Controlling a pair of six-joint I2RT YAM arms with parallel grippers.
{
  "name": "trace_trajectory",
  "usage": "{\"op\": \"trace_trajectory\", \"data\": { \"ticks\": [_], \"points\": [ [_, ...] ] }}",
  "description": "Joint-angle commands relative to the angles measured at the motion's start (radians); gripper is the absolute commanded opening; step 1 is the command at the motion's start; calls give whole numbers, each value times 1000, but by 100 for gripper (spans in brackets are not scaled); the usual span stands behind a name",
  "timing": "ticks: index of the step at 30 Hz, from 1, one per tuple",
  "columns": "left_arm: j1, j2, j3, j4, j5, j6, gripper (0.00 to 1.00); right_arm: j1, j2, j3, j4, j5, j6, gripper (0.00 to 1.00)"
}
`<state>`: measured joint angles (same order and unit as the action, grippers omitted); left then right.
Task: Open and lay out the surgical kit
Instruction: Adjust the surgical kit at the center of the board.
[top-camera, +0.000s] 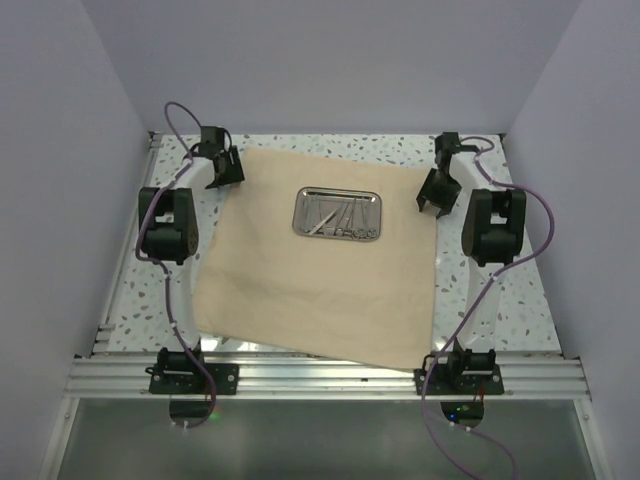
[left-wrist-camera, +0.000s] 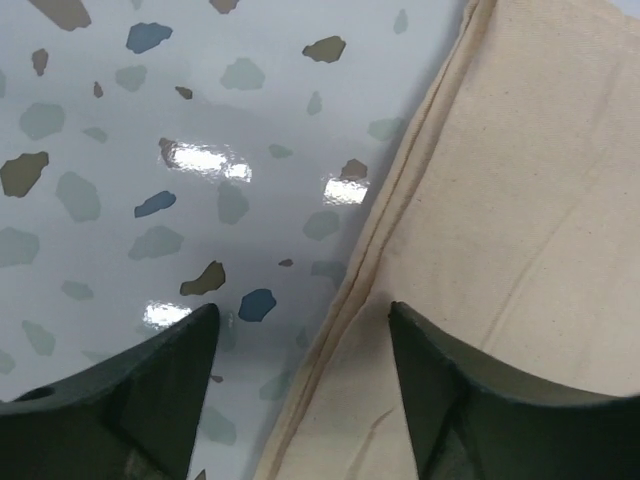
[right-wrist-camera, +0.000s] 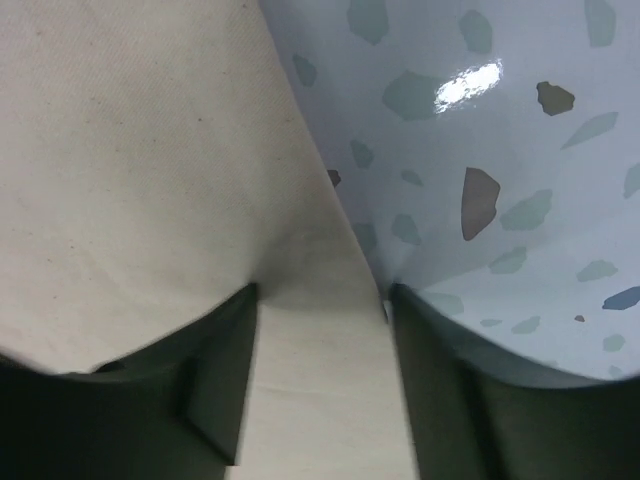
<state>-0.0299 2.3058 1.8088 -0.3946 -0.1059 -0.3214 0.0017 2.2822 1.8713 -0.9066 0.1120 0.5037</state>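
The tools (top-camera: 338, 222) in the tray (top-camera: 298, 212) are too small for me to tell apart: thin silver pieces lying crossed. My wrist views show neither, only hem and speckled counter (left-wrist-camera: 120, 150). The cloth (top-camera: 300, 290) lies spread flat on the counter, with the tray on its far middle. My left gripper (left-wrist-camera: 302, 315) is at the cloth's far left corner. It is spread, one finger over bare counter and one over cloth, the hem between them. My right gripper (right-wrist-camera: 322, 295) is spread the same way astride the far right edge, where the cloth puckers slightly. From above, only the right gripper covers its corner. The cloth's near right corner reaches the rail (top-camera: 330, 378).
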Motion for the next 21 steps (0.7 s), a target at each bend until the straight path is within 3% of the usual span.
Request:
{"op": "trace_trajectory", "data": {
  "ticks": [1, 3, 4, 5, 6, 7, 15, 21],
  "points": [
    [-8, 34, -5, 11, 74, -10, 68, 1, 29, -35, 80, -17, 19, 48],
    [-14, 32, -14, 17, 89, -11, 57, 0, 43, -56, 121, -61, 33, 30],
    [-18, 29, -20, 19, 94, -11, 40, 1, 52, -57, 141, -81, 44, 11],
    [-21, 29, -22, 22, 95, -15, 29, 1, 60, -49, 146, -109, 51, 0],
    [-22, 29, -19, 20, 97, -19, 18, 1, 78, -41, 149, -130, 58, 0],
    [-22, 33, -8, 20, 97, -21, 0, 0, 86, -34, 155, -147, 65, 0],
    [10, 56, 196, -61, -35, -45, 0, 29, 223, 329, 107, -178, 93, 0],
    [67, 35, 225, -52, -95, -84, 0, 29, 323, 572, 70, -192, 111, 0]
  ]
}}
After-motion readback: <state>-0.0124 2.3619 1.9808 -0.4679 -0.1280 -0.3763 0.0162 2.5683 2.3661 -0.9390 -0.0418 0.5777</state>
